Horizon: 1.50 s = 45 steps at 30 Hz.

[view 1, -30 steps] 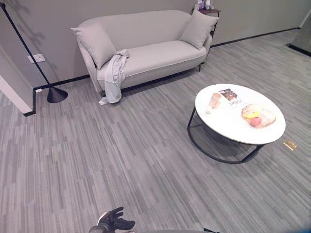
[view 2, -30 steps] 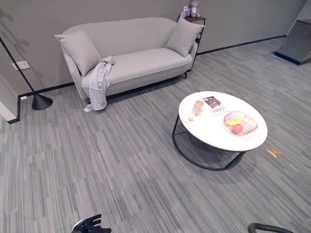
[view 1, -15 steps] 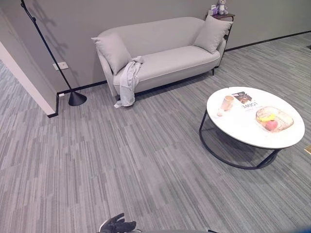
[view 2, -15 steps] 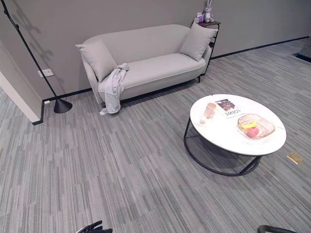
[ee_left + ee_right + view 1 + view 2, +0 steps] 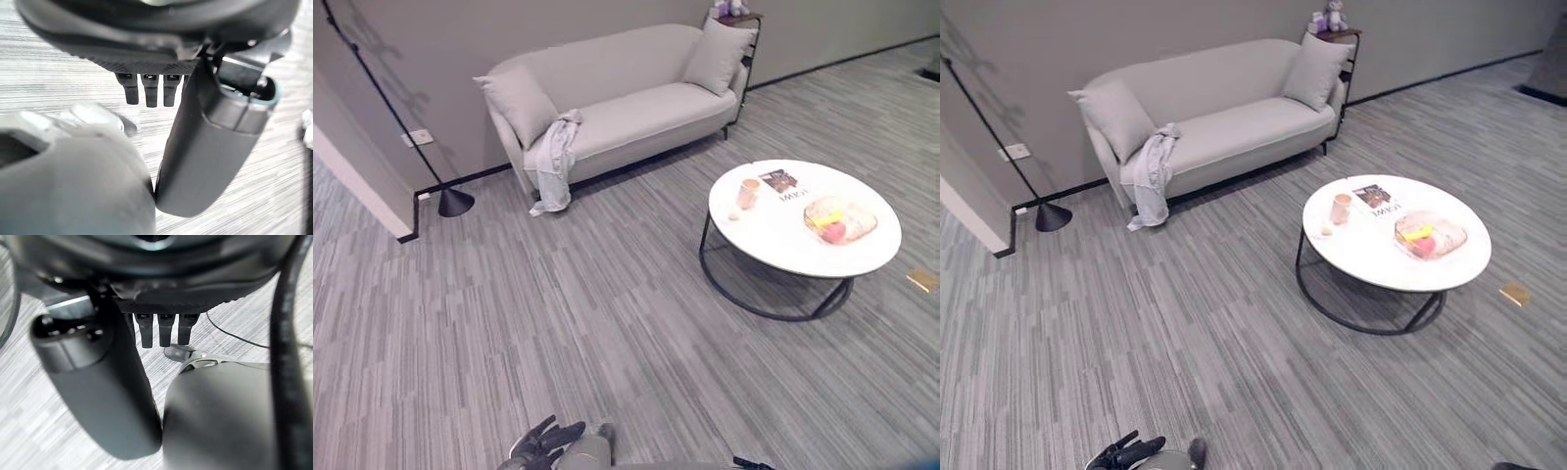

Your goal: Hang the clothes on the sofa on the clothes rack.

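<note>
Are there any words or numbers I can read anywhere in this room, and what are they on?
Magazine on the round white coffee table: the dark-and-white magazine has a line of large dark letters on its white part, too small and blurred to read.
Grey sofa, light grey garment draped over its front edge, pink cup, glass fruit bowl: no writing visible.

A broad stretch of grey striped carpet floor lies open from the near edge to the far pale grey fabric sofa, bounded right by the round white black-framed coffee table and far left by the black cone-based floor lamp.
</note>
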Available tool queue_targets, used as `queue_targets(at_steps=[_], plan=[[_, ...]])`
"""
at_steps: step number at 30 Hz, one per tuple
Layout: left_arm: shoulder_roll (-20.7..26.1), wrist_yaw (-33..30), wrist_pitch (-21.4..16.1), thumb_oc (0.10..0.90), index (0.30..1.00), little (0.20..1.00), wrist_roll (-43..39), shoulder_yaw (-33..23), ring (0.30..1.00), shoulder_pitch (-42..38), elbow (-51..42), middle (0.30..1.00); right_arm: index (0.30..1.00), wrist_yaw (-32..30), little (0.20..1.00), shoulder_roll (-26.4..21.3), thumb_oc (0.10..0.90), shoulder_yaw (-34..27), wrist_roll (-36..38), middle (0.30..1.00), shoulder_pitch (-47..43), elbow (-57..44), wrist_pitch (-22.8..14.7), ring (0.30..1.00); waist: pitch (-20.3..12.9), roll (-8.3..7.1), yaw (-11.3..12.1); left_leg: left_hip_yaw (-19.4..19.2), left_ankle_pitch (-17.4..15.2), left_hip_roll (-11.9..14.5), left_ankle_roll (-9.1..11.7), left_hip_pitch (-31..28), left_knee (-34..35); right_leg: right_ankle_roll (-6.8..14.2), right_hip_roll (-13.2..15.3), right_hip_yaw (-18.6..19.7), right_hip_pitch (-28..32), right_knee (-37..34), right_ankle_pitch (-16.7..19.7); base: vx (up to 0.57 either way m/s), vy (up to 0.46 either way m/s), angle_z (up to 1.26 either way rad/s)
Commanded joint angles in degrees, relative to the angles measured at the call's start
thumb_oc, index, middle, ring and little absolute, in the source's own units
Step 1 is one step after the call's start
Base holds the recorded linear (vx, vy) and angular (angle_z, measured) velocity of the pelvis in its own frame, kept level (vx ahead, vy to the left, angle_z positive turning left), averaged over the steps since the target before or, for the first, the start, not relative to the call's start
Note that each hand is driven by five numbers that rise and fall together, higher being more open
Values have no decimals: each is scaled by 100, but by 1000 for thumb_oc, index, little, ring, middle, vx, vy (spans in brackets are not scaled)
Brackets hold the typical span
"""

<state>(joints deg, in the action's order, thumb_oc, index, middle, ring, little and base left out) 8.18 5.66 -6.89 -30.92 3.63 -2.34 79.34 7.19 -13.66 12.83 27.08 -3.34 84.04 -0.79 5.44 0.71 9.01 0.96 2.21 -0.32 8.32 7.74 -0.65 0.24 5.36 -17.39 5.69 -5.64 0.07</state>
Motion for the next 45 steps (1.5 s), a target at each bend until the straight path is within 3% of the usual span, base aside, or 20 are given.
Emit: queue_targets(at_steps=[1, 8, 11, 14, 16, 20, 22, 23, 24, 26, 27, 28, 29, 30, 35, 37, 40, 42, 43, 45], plan=[[-236, -20, 176, 800, 900, 900, 318, 304, 900, 321, 397, 900, 900, -34, 900, 31, 800, 100, -422, 900, -74, 425, 74, 900, 138, 110, 297, 31, 999, -213, -485, 880, 271, 150, -548, 216, 521, 64, -571, 258, 29, -58], [-144, -126, 205, 800, 900, 900, 50, 111, 900, 324, 376, 900, 900, -43, 900, 56, 800, 130, -676, 900, -48, 475, 177, 900, 137, 48, 475, -77, 1187, 2, -463, 1255, 469, 106, -674, 808, 1115, 64, -1010, 306, 84, -55], [-43, -196, 220, 800, 900, 900, 37, -59, 900, 329, 536, 900, 900, -36, 900, 124, 800, 64, -744, 900, -111, 552, 210, 900, -86, -182, 548, -125, 1358, 43, -577, 1202, 269, 207, -518, 911, 1315, 214, -1173, 358, 160, -23], [134, -210, 174, 800, 900, 900, 357, 28, 900, 314, 482, 900, 900, 73, 900, 244, 800, 166, -868, 900, -93, 531, 203, 900, -374, -528, 616, -325, 1062, -171, -838, 928, 195, 592, -103, 829, 1050, 1061, -579, 597, 304, -19], [208, -224, 170, 800, 900, 900, 425, 64, 900, 289, 426, 900, 900, 100, 900, 218, 800, 216, -894, 900, -153, 434, 212, 900, -385, -605, 619, -400, 859, -334, -1010, 613, 286, 854, 101, 780, 704, 1932, 16, 415, 282, -28], [335, -315, 192, 800, 900, 900, 439, 20, 900, 226, 431, 900, 900, 79, 900, 109, 800, 55, -709, 900, -311, 138, 193, 900, -255, -278, 430, -302, 415, -435, -1335, -293, 489, 1097, 639, 266, -145, 4052, 1269, 367, 312, 15], [376, -318, 195, 800, 900, 900, 411, 2, 900, 206, 443, 900, 900, 52, 900, 133, 800, 75, -662, 900, -349, 30, 168, 900, -185, -220, 335, -185, 343, -444, -1372, -518, 556, 1031, 737, 142, -388, 4488, 1114, 289, 143, 69], [416, -347, 156, 800, 900, 900, 341, 1, 900, 123, 440, 900, 900, 65, 900, 171, 800, 205, -589, 900, -385, -212, 82, 900, -104, -150, 242, -30, 207, -400, -1361, -711, 565, 810, 647, 35, -759, 4569, 579, 390, -16, 50], [446, -357, 63, 800, 900, 900, 231, 3, 900, 27, 360, 900, 900, 120, 900, 231, 800, 355, -388, 900, -394, -499, 7, 900, 28, -104, 44, 199, 104, -334, -1277, -976, 565, 652, 364, 48, -1134, 3957, 158, 521, -55, 44], [444, -361, 25, 800, 900, 900, 188, 41, 900, -27, 321, 900, 900, 163, 900, 240, 800, 363, -254, 900, -381, -571, -8, 900, 76, -114, -40, 333, 12, -333, -1237, -1116, 565, 600, 238, 93, -1254, 3475, 60, 338, -110, 67], [429, -390, -39, 800, 900, 900, 171, 99, 900, -100, 304, 900, 900, 153, 900, 226, 800, 343, -121, 900, -364, -591, -43, 900, 133, -175, -156, 553, -157, -369, -1189, -1336, 565, 609, 215, 175, -1387, 2449, 188, 195, -86, 87], [429, -390, -39, 800, 900, 900, 171, 99, 900, -100, 304, 900, 900, 153, 900, 225, 800, 343, -121, 900, -364, -591, -43, 900, 134, -174, -157, 554, -157, -368, -1189, -1337, 565, 609, 214, 173, -1385, 2447, 189, 648, -308, 79], [371, -427, -123, 800, 900, 900, 103, 105, 900, -255, 239, 900, 900, 141, 900, 215, 800, 256, 57, 900, -300, -444, -35, 900, 242, -277, -317, 973, -547, -306, -1054, -1725, 565, 791, 238, 683, -1641, 487, 689, 650, -271, 54], [359, -444, -157, 800, 900, 900, 53, 91, 900, -305, 272, 900, 900, 165, 900, 213, 800, 175, 83, 900, -271, -359, -11, 900, 257, -279, -401, 1150, -680, -243, -1011, -1866, 565, 890, 276, 943, -1843, 155, 919, 823, -315, 75], [239, -393, -102, 800, 900, 900, -151, -138, 900, -200, 374, 900, 900, 247, 900, 152, 800, -113, 80, 900, -75, -58, 111, 900, 201, -288, -614, 1696, -1131, 42, -867, -2486, 565, 1051, 532, 1136, -2195, 213, 1284, 505, -176, 138], [242, -353, -53, 800, 900, 900, -350, -461, 900, -29, 612, 900, 900, 275, 900, 141, 800, -282, 73, 900, 82, 37, 142, 900, 14, -427, -634, 1818, -1402, 315, -765, -2783, 564, 1005, 498, 1147, -2032, 538, 1316, 611, -394, 103], [172, -326, -22, 800, 900, 900, -761, -762, 900, 113, 705, 900, 900, 250, 900, 57, 800, -313, -51, 900, 42, 250, 193, 900, -142, -261, -548, 1765, -956, 731, -573, -2615, -109, 876, 191, 975, -1863, 782, 1097, 482, -334, 63], [93, -330, -3, 800, 900, 900, -830, -718, 900, 102, 639, 900, 900, 179, 900, 17, 800, -251, -23, 900, -33, 211, 140, 900, -156, -304, -471, 1732, -317, 641, -499, -2079, -1044, 754, 89, 829, -1470, 561, 941, 412, -341, 13], [94, -371, -6, 800, 900, 900, -868, -663, 900, 76, 573, 900, 900, 91, 900, -4, 800, -172, 41, 900, -113, 138, 68, 900, -69, -379, -363, 1297, 224, 740, -436, -1628, -2067, 534, -24, 648, -1004, 344, 742, 354, -320, 6], [114, -426, -13, 800, 900, 900, -827, -603, 900, 29, 514, 900, 900, 37, 900, 3, 800, -84, 75, 900, -202, 35, 7, 900, 36, -521, -298, 927, 475, 825, -473, -1237, -2739, 405, -11, 509, -773, 206, 660, 241, -335, 31]])
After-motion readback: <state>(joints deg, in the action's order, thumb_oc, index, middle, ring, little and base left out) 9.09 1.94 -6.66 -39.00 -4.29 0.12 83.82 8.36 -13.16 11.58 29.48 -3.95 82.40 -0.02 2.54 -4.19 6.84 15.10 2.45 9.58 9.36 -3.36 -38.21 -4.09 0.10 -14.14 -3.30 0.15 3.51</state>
